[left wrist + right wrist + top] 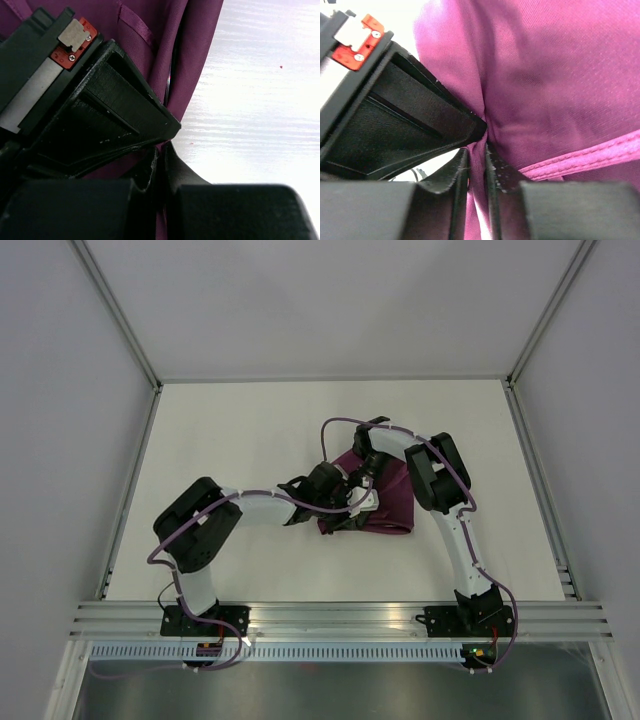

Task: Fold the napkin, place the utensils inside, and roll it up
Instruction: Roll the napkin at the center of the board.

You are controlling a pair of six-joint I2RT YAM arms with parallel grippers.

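Observation:
The plum-purple napkin (388, 506) lies bunched into a small heap at the table's middle. My left gripper (350, 502) meets its left edge, and in the left wrist view the gripper (162, 148) is shut on a fold of the napkin (150, 30). My right gripper (366, 478) reaches down onto the heap's bottom left. Seen from the right wrist, this gripper (477, 144) has its fingers close together with a ridge of the napkin (560, 75) pinched between them. The utensils are hidden.
The white table (250, 440) spreads out around the heap, with bare surface (260, 100) right of the left gripper. An aluminium rail (340, 615) runs along the near edge by the arm bases, and grey walls stand on three sides.

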